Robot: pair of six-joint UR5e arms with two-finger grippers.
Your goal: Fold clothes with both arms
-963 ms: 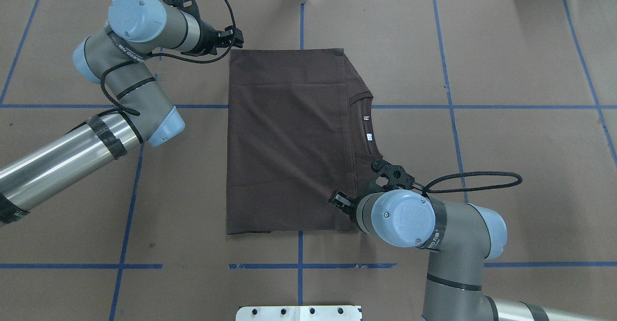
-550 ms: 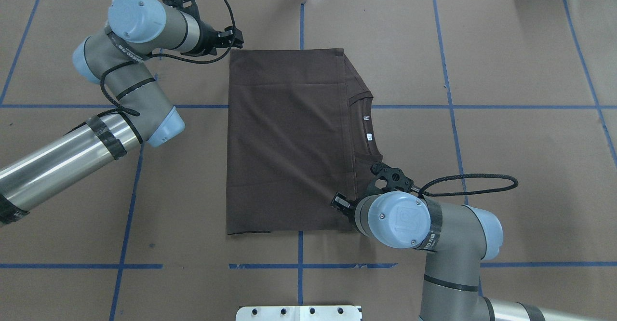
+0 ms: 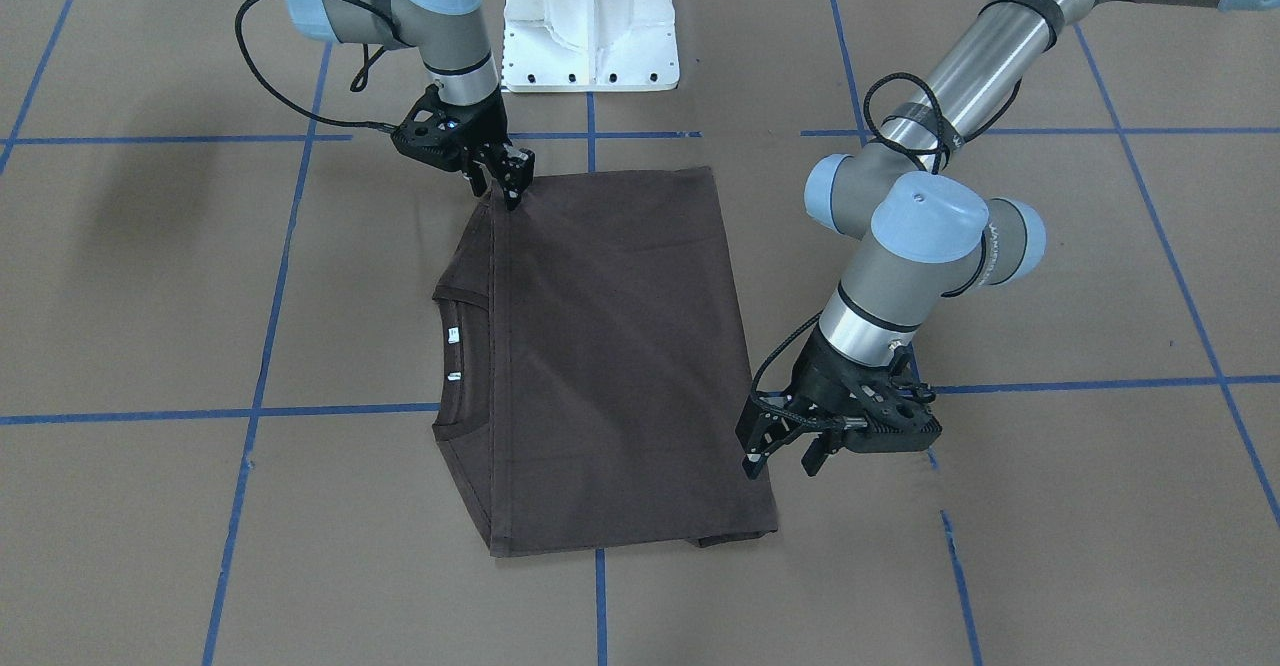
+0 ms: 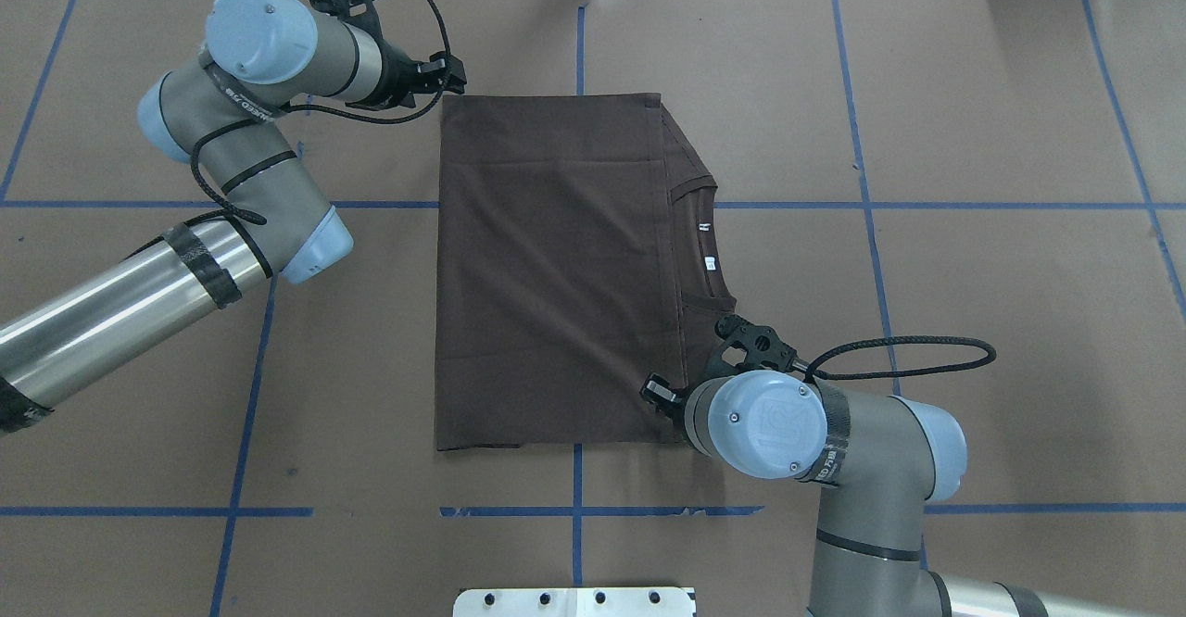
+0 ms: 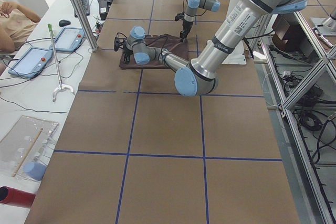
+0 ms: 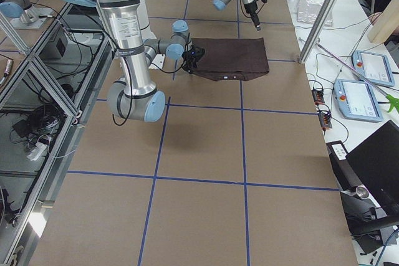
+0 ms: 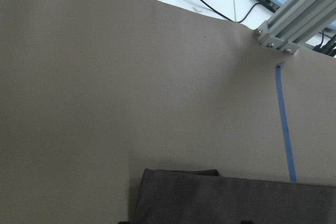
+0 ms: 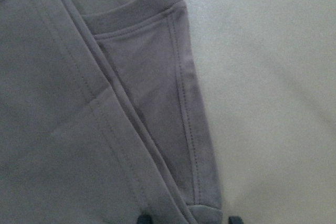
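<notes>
Brown paper gridded with blue tape covers the surface (image 4: 927, 89), where a dark T-shirt (image 4: 556, 265) lies at centre, folded into a rectangle. Seen from overhead, its ribbed neck (image 4: 695, 191) points to 3 o'clock. The left hand (image 3: 779, 468) hovers with fingers spread just off the 11 o'clock corner. The right hand (image 3: 497, 196), fingers parted, straddles the 5 o'clock corner. Both appear to be lining up grips for another fold. Next, each must pinch every layer and lift together.

A brown worktop (image 4: 973, 321), crossed by blue tape lines (image 4: 927, 206), carries a folded dark brown T-shirt (image 4: 556, 274) lying flat.
</notes>
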